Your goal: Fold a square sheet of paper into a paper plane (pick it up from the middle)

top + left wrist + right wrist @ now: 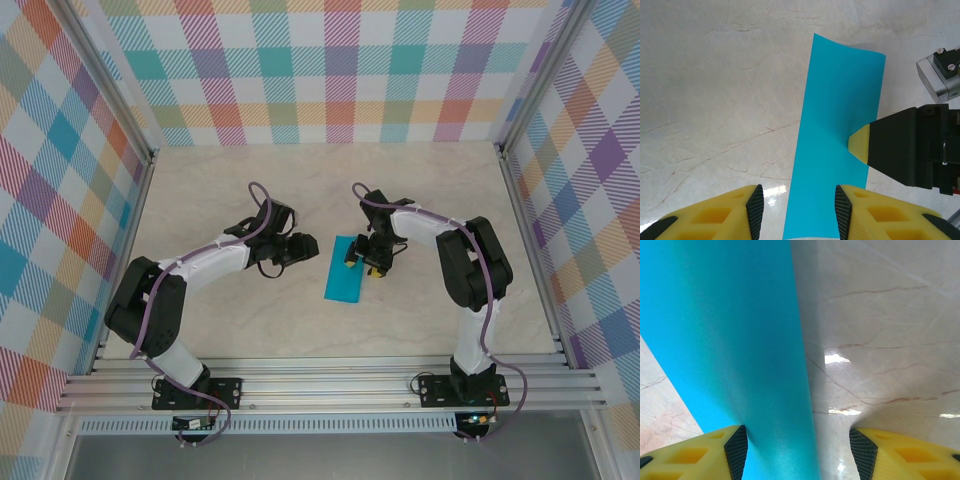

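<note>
Top external view has one teal paper [343,270], a narrow rectangle, lying on the counter [230,320] between two end effectors, with the left end effector [303,247] just beside its left edge and the right end effector [366,262] over its far right edge. Left wrist view shows the left fingers spread, the paper's near end lying between them, while one yellow fingertip [860,142] of the right arm touches the paper's right edge. Right wrist view shows that arm's fingers spread too, pinching nothing, with the paper running past its left finger.

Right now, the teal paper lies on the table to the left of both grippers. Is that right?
Not quite. The teal paper lies on the table between the left gripper and the right gripper, as the top external view shows.
</note>
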Motion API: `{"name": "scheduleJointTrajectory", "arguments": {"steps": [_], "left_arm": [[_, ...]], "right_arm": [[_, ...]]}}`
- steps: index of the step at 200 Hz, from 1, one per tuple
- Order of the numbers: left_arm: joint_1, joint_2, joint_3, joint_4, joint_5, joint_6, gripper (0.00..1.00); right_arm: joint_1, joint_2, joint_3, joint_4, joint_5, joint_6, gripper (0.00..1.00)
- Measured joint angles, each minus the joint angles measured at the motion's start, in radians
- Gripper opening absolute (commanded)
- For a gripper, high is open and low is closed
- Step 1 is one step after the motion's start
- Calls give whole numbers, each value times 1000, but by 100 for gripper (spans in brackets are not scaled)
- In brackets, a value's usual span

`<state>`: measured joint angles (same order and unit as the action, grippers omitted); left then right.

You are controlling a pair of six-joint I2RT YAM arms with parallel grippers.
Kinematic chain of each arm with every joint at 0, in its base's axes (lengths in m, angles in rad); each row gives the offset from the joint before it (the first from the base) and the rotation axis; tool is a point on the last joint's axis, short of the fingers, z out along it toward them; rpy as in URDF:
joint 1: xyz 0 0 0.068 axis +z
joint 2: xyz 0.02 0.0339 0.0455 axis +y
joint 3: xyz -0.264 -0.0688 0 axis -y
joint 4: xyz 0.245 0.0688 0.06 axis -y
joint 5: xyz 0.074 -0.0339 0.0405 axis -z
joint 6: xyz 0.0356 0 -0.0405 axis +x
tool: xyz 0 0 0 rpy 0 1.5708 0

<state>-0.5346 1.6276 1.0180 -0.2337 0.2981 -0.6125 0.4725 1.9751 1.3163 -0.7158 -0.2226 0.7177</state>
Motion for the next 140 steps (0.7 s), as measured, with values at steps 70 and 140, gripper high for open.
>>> {"name": "scheduleJointTrajectory", "arguments": {"steps": [70,140], "left_arm": [[-1,26,1,0,17,0,43],[-13,51,15,1,33,0,43]], "right_arm": [[1,5,5,-8,6,0,59],[1,13,15,-15,3,7,61]]}}
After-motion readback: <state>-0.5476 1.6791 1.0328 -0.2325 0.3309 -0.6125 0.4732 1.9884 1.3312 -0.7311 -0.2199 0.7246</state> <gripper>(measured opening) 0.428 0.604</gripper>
